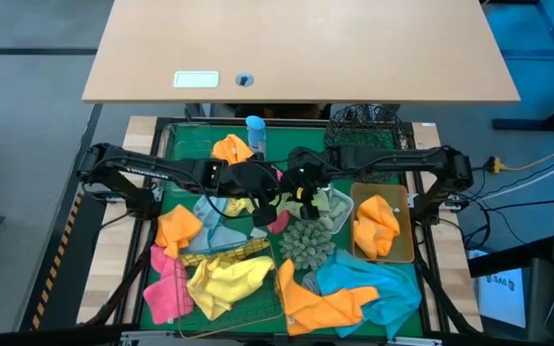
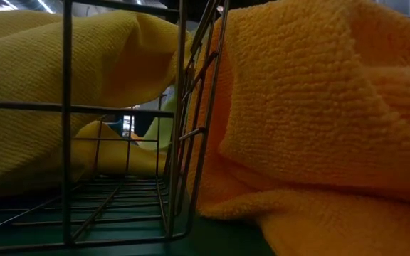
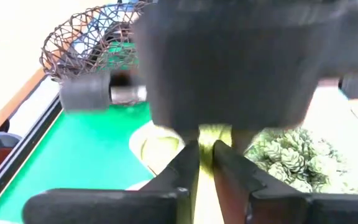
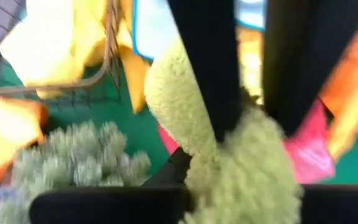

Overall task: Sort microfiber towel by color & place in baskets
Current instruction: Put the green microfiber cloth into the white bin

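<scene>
A light green towel (image 4: 229,174) hangs between the two grippers just above the spiky ball (image 1: 305,245): the right gripper (image 4: 250,118) has its fingers closed onto the cloth, and the left gripper (image 3: 205,149) pinches a thin fold of it, its fingers almost together. Beside the ball, one orange towel (image 1: 377,223) lies in the tan tray (image 1: 407,252) and a yellow towel (image 1: 227,281) lies across the gold basket (image 1: 248,252). Orange, pink and blue towels lie loose around the ball, so I judge most of the sorting is left.
</scene>
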Tool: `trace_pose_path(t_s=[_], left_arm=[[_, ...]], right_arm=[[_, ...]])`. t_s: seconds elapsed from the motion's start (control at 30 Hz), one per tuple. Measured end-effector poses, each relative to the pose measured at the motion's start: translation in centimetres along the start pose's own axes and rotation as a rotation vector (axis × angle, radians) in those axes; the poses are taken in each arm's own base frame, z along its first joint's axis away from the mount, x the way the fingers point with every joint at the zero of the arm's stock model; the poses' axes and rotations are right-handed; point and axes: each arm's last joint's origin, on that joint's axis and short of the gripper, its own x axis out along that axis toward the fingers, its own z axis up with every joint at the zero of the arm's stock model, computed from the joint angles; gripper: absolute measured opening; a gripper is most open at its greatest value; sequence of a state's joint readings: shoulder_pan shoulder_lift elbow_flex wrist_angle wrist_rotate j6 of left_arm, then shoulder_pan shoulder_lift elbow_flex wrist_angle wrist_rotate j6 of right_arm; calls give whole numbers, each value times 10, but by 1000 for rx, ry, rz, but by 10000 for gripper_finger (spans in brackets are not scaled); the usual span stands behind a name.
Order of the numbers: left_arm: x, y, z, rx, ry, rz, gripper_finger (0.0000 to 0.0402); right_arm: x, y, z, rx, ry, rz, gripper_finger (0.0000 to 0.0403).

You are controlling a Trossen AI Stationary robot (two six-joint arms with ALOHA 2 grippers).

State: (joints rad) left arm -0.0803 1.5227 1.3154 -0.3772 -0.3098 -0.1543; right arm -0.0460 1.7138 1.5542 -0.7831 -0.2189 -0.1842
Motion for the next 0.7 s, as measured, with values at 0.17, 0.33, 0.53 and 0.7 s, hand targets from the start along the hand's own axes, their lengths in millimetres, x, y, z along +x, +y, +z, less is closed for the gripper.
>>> trace_pose_path(t_s=[0.17,0.33,0.53,0.7], left_arm=[[0,0,0,-3,1,4,74],[0,0,-1,-2,3,5,87],[0,0,-1,-2,5,4,88],[0,0,-1,-1,5,4,88]], right_arm=[[-35,6,6,11,84,-32,6],[-74,14,8,0,150,-17,14],[-113,23,2,3,184,-30,6],[-134,28,-13,41,268,-105,8]])
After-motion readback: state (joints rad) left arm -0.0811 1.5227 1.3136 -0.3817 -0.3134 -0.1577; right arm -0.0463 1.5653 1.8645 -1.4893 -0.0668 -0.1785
